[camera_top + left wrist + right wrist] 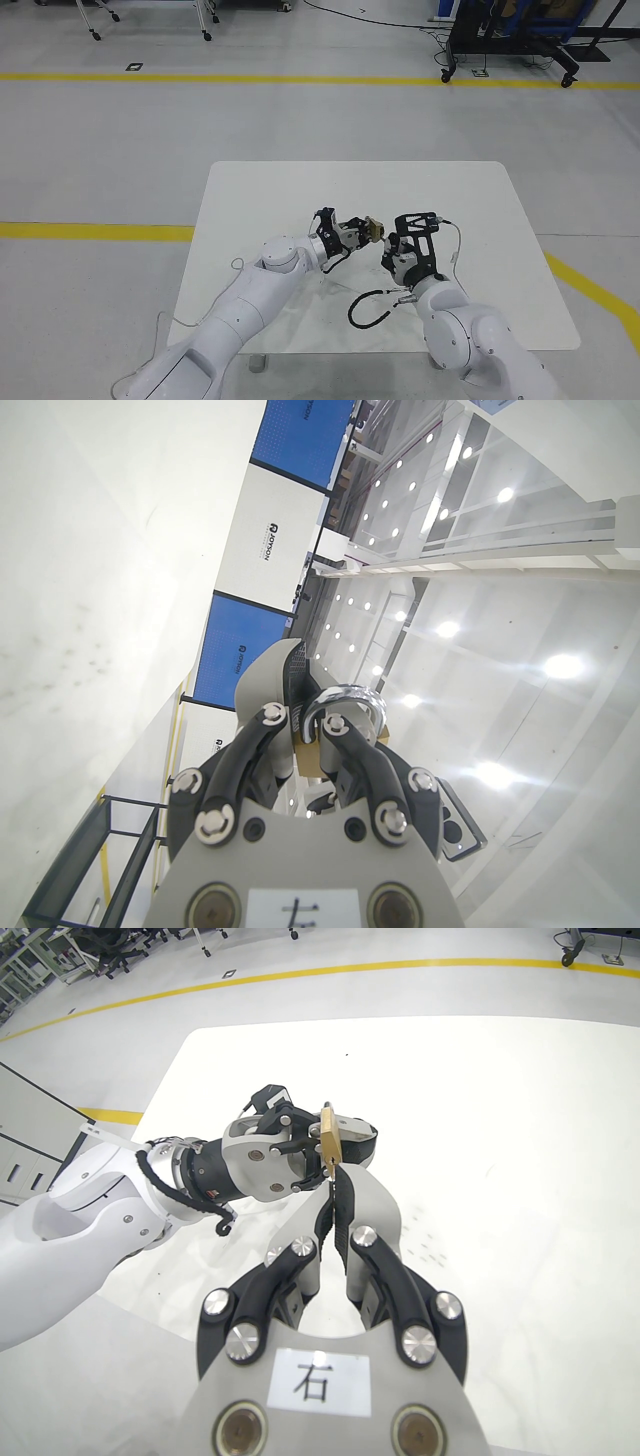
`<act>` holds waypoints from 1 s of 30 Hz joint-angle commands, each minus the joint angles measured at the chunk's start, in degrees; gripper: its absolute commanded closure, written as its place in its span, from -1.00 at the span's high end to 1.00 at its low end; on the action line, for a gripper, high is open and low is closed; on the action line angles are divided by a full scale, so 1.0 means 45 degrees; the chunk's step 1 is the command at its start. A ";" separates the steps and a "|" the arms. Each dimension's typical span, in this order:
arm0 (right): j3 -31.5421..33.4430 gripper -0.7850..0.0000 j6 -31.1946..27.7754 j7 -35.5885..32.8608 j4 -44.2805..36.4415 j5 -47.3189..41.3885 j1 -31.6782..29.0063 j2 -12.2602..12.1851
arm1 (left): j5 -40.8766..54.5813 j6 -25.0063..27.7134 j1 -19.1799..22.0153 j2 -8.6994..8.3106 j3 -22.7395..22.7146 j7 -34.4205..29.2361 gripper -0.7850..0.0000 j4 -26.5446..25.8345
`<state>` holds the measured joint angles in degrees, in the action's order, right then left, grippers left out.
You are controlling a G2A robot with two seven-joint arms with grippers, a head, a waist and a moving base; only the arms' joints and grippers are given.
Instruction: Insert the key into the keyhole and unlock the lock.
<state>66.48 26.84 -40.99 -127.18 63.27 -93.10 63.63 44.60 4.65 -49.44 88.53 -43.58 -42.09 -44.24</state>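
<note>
Above the middle of the white table [480, 200], the left gripper [360, 231] clamps the brass padlock [330, 1140], while the right gripper [339, 1180], just right of it, pinches the small key [331, 1178], tip at the keyhole [330, 1161].

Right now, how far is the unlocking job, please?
Done: the left gripper holds the brass lock lifted off the table, keyhole toward the right gripper. In hand: the right gripper's shut tips sit at the keyhole; the key is hidden between them. Left: turning and freeing the shackle, which looks seated.
</note>
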 commanded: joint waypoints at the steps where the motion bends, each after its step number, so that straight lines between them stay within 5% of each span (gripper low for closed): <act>1: -0.0075 -1.00 -0.0058 -0.0057 0.0134 0.0037 0.0108 0.0032 | -0.0099 -0.0002 -0.0024 0.0012 -0.0036 0.0010 -1.00 -0.0015; 30: -0.0612 -1.00 0.0479 -0.0208 0.0780 0.0764 0.0727 0.0489 | -0.0625 -0.0110 -0.0229 0.0178 -0.0661 -0.0077 -1.00 -0.0047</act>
<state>63.81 28.91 -41.89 -123.73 66.65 -89.90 65.75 41.82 4.15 -50.43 89.30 -46.45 -42.44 -44.44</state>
